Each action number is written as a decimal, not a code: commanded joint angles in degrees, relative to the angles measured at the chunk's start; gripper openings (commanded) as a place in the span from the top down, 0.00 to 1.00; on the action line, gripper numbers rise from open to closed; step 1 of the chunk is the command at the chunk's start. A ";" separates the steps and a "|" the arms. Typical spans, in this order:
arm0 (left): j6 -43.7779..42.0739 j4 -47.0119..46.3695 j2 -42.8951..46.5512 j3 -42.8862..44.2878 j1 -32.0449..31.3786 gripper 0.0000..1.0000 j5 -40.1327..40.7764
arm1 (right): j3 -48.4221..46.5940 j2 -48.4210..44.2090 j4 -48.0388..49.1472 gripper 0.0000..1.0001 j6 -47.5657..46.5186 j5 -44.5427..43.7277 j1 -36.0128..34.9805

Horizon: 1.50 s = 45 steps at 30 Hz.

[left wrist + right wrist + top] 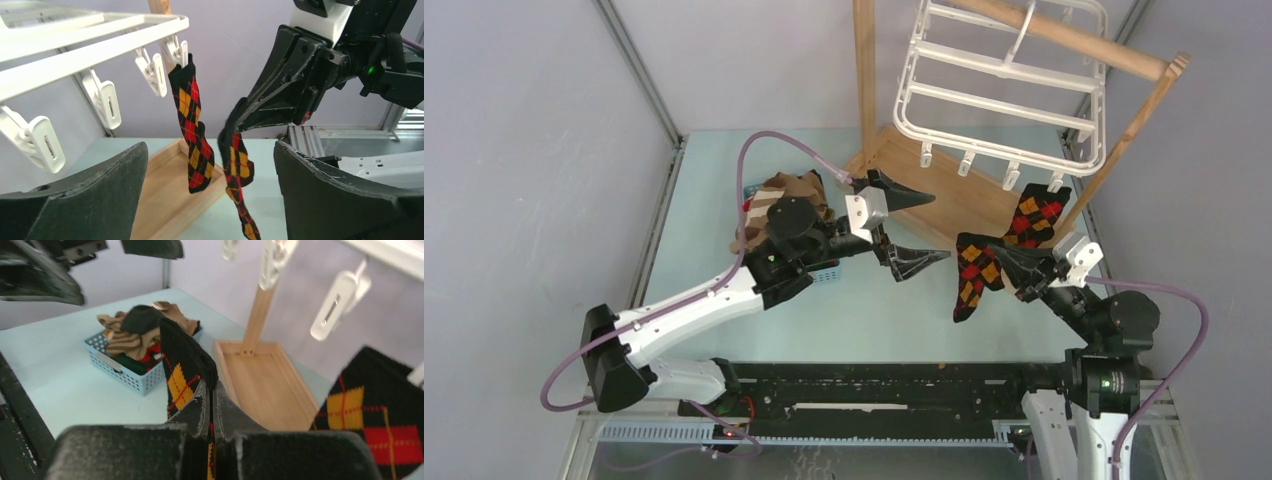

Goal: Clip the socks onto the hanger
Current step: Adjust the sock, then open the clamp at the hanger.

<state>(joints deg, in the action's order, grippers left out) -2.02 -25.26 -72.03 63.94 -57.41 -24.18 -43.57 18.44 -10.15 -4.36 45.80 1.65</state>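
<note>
Right gripper (pixel 984 252) pinched tight on the top edge of an argyle sock (pixel 972 285), held in the air just below the hanger (pixel 999 62). Left gripper (pixel 936 228) spread wide, empty. Sock's long axis near vertical, free end down, probably the toe. Clipped sock (pixel 1034 215) hangs alongside. Next: lift the pinched edge into the free clip (pixel 152 75), leaving fabric proud of the fingers.
</note>
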 commanded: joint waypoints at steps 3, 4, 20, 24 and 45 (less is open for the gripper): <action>7.10 3.19 -3.92 7.83 0.63 0.00 -2.66 | -1.52 1.08 -6.71 1.00 -2.32 3.04 8.76; 8.69 2.51 -4.78 8.54 0.63 0.00 -3.42 | -1.52 1.37 -6.79 1.00 -2.56 3.64 10.13; 17.82 -19.56 -15.52 10.73 0.19 0.10 3.72 | 0.59 2.89 -2.41 1.00 0.73 9.77 19.80; 18.56 -24.74 -18.01 10.28 0.23 0.11 6.90 | 0.76 3.21 -1.27 1.00 1.16 8.90 19.80; 25.99 -38.19 -24.70 6.02 0.89 0.19 9.17 | 1.94 4.06 0.36 1.00 1.55 7.45 19.88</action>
<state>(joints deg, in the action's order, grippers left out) 24.05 -59.20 -95.29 70.11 -56.82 -19.11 -41.67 22.15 -11.66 -3.53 54.22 21.04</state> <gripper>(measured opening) 0.828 0.010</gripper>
